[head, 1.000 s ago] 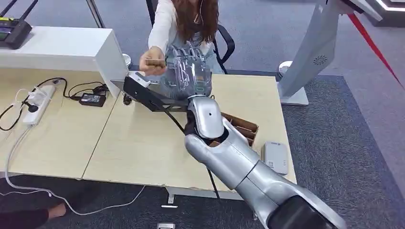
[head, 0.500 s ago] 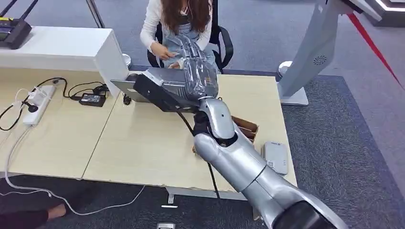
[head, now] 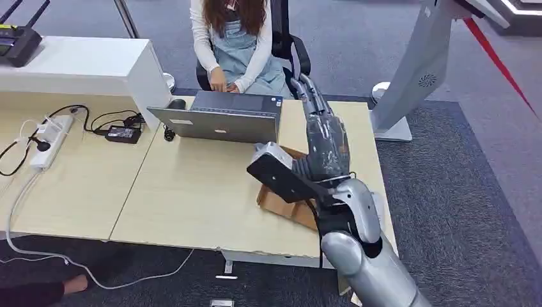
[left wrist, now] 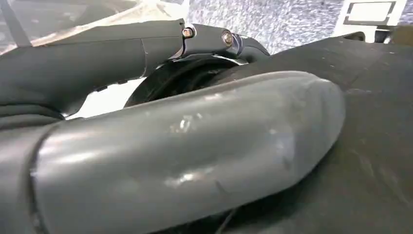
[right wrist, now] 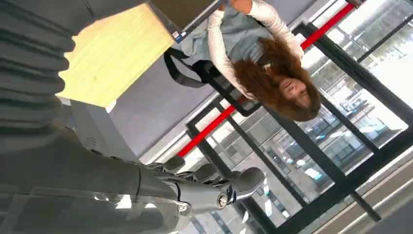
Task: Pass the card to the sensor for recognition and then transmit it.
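My right hand [head: 324, 139] is raised above the right part of the wooden table [head: 185, 192], its fingers [head: 307, 93] stretched out and apart with nothing in them. The right wrist view has the same fingers [right wrist: 209, 187] spread in the air, pointing toward the person [right wrist: 265, 73]. That person [head: 233, 38] sits on a chair behind an open grey laptop [head: 220, 121], both hands down at the laptop's far edge. Under my right forearm stands a brown cardboard box [head: 281, 204]. My left hand [left wrist: 195, 146] is a close grey thumb against dark parts.
A power strip [head: 48, 137] and a black adapter [head: 124, 132] with cables lie at the table's left. A white cabinet [head: 83, 64] carries a black router [head: 19, 41]. A white stand base [head: 396, 125] rises by the table's right edge.
The person took the card from my right hand's fingers and drew back to sit behind the laptop. My right arm pulled back from over the laptop toward the table's right side, empty.
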